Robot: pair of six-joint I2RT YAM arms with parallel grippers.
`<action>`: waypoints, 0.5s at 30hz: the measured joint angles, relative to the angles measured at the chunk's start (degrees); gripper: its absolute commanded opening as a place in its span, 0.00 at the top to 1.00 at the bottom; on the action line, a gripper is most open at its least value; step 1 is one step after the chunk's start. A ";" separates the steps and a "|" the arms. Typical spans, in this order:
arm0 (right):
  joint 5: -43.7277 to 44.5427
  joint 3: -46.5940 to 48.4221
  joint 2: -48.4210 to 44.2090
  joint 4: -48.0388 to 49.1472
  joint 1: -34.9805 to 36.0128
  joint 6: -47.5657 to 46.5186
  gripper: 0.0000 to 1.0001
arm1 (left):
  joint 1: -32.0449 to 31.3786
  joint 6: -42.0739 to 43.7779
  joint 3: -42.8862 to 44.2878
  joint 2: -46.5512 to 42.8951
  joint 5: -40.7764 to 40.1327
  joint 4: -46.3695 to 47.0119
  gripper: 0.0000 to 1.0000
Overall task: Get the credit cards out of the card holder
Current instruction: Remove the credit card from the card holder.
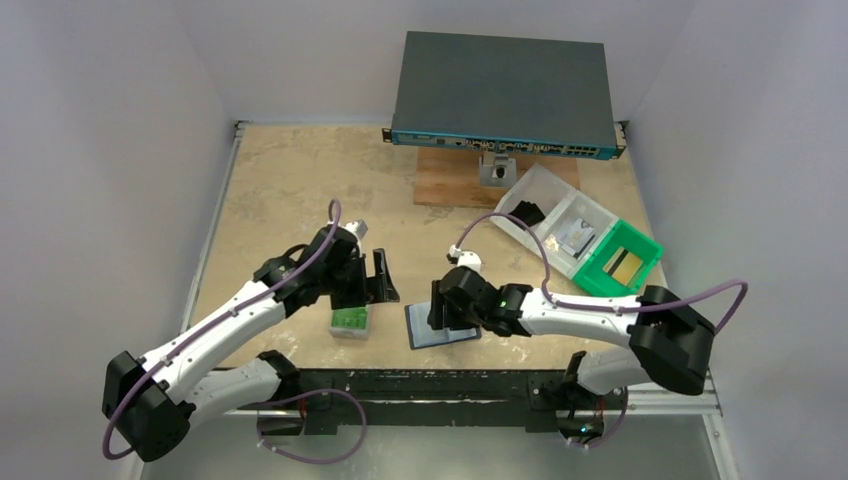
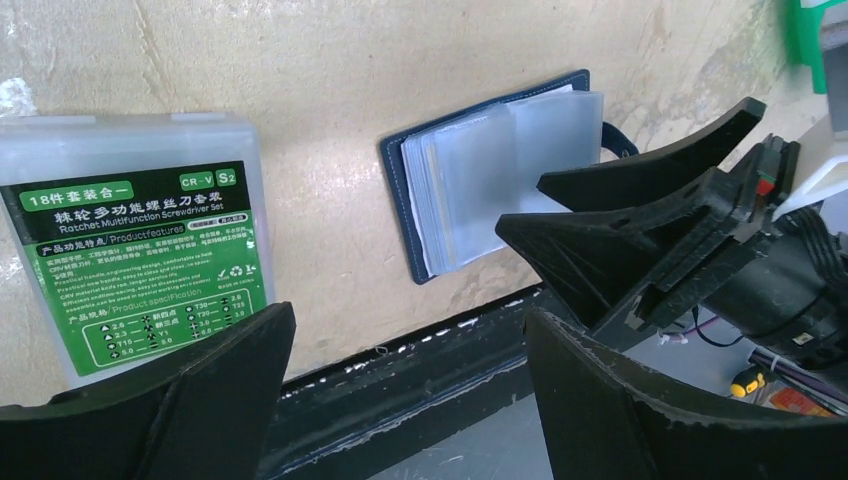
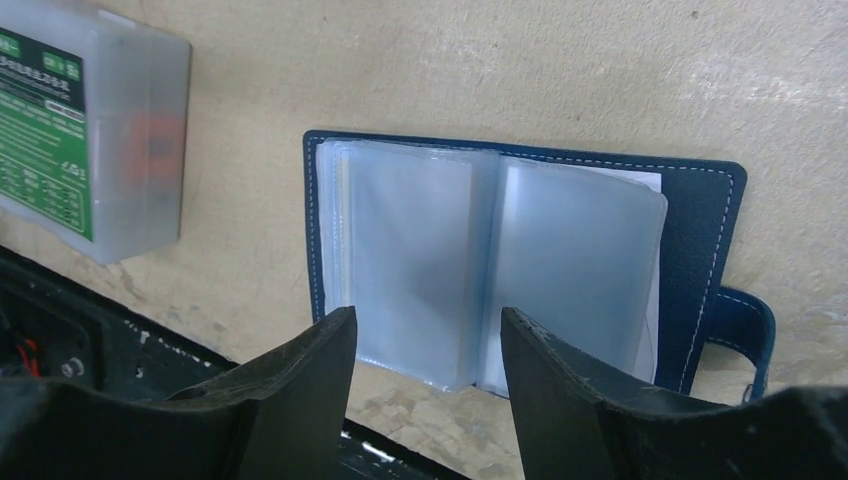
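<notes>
The holder [image 3: 700, 215] is found lying open and flat on the table [image 1: 290, 190], close to the near edge, with its frosted sleeves [image 3: 420, 260] fanned upward and its tab [image 3: 748, 328] at the right side. Whether cards are in the sleeves cannot be told. The right gripper [image 3: 428, 320] is positioned low over the near edge of the holder, its fingers [image 3: 300, 390] parted about halfway with nothing clamped between them. Contact with the sleeves cannot be confirmed. The left gripper [image 2: 408, 325] is held spread wide and empty, above the table between the case [image 2: 130, 250] and the holder. The grey case with the green label is set just left of the holder, apart from it. At the far right a clear tray [image 1: 545, 190] and a green bin [image 1: 645, 245] are noted. A flat tan piece [image 1: 626, 266] is seen in the bin, but it cannot be identified as a card.
</notes>
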 measured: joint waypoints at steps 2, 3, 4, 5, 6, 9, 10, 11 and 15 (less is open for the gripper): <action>0.02 0.35 1.60 0.09 0.31 -0.04 0.45 | 0.00 -0.07 -0.33 0.00 0.02 0.11 0.15; 0.04 0.68 2.51 0.04 0.42 -0.17 0.45 | 0.00 -0.07 -0.55 0.02 0.04 0.33 0.15; 0.04 1.09 3.50 0.00 0.61 -0.28 0.45 | 0.00 -0.07 -0.72 0.09 0.07 0.50 0.15; 0.11 1.44 4.26 0.00 0.74 -0.39 0.45 | 0.00 -0.07 -0.90 0.22 0.07 0.59 0.15; 0.24 1.97 5.14 -0.09 0.96 -0.46 0.45 | 0.00 -0.07 -1.01 0.44 0.13 0.70 0.15; 0.76 3.72 7.15 -0.39 1.84 -0.94 0.45 | 0.00 -0.09 -1.05 1.18 0.26 1.36 0.15; 1.11 4.35 7.69 -0.46 2.19 -1.09 0.45 | 0.00 -0.09 -1.05 1.46 0.28 1.64 0.15; 1.44 4.98 8.24 -0.46 2.45 -1.27 0.46 | 0.00 -0.11 -1.09 1.75 0.35 1.88 0.15; 1.57 6.12 10.08 -0.48 2.95 -1.53 0.50 | 0.00 -0.17 -1.86 2.64 0.66 2.93 0.15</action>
